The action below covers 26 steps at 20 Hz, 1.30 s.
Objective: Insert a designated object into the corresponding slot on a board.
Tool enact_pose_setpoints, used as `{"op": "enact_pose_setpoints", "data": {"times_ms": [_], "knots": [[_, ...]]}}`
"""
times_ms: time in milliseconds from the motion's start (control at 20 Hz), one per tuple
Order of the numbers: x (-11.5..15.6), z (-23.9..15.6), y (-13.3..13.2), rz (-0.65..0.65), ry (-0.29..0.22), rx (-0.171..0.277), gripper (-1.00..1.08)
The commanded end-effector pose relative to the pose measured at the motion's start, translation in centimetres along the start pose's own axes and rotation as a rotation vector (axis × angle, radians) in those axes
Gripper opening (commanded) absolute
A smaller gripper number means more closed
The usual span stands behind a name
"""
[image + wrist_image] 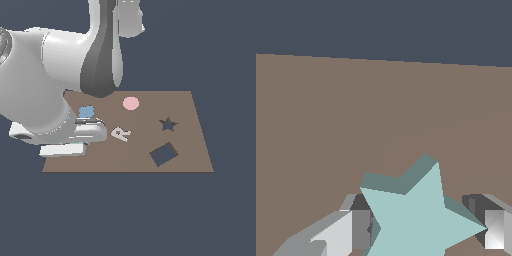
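Observation:
In the wrist view the pale teal star piece (416, 215) lies flat on the brown board (331, 125), and my gripper (423, 227) is shut on it, one finger (358, 227) pressed against one side and the other against the opposite point. The exterior view hides the star and the fingers behind the arm's white hand (75, 132), which sits low over the board (190, 150) at that view's left. The dark star-shaped slot (168, 124) is on the board toward the exterior view's right, well away from the hand.
A pink disc (131, 103) lies near the board's far edge, a blue wavy blob (86, 111) beside the hand, and a white letter R (120, 133) in the middle. A larger tilted square cut-out (163, 154) lies in front of the star slot.

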<state>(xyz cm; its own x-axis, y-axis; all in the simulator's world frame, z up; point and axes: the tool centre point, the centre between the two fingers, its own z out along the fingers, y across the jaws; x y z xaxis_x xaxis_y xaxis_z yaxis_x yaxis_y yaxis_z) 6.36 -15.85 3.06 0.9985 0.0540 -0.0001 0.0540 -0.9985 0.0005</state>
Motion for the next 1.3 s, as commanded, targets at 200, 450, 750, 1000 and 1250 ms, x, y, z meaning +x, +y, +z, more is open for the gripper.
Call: {"op": "enact_pose_setpoints", "data": {"times_ms": [200,450,750,1000,1250], "knots": [[-1.8,-0.1,-0.9,0.101,0.0,0.0,-1.0],[-3.6,-0.2,-2.2,0.217,0.0,0.0,-1.0],[-6.2,-0.3,-4.5,0.393,0.0,-0.001,-1.0],[-8.2,-0.3,-7.1,0.561,0.0,-0.001,-1.0],[-9.7,-0.4,-9.9,0.724,-0.001,-0.001,-1.0]]}}
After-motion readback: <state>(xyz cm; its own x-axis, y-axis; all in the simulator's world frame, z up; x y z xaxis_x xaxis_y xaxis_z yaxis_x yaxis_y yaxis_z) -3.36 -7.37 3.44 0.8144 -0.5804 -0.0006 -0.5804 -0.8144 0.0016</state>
